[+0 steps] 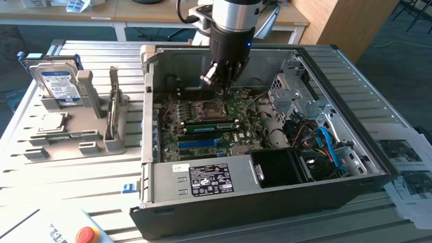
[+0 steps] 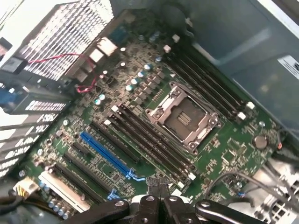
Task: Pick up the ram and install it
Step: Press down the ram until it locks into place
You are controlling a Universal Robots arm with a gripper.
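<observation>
Fingers shut tight, empty. Hung up over the ram, laid long-ways along the slots just below.

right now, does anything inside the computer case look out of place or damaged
nothing stands out: the gripper hangs shut above the motherboard, whose slots and socket look intact.

A hard drive is standing in a grey holder at nine o'clock of the open computer case.
</observation>
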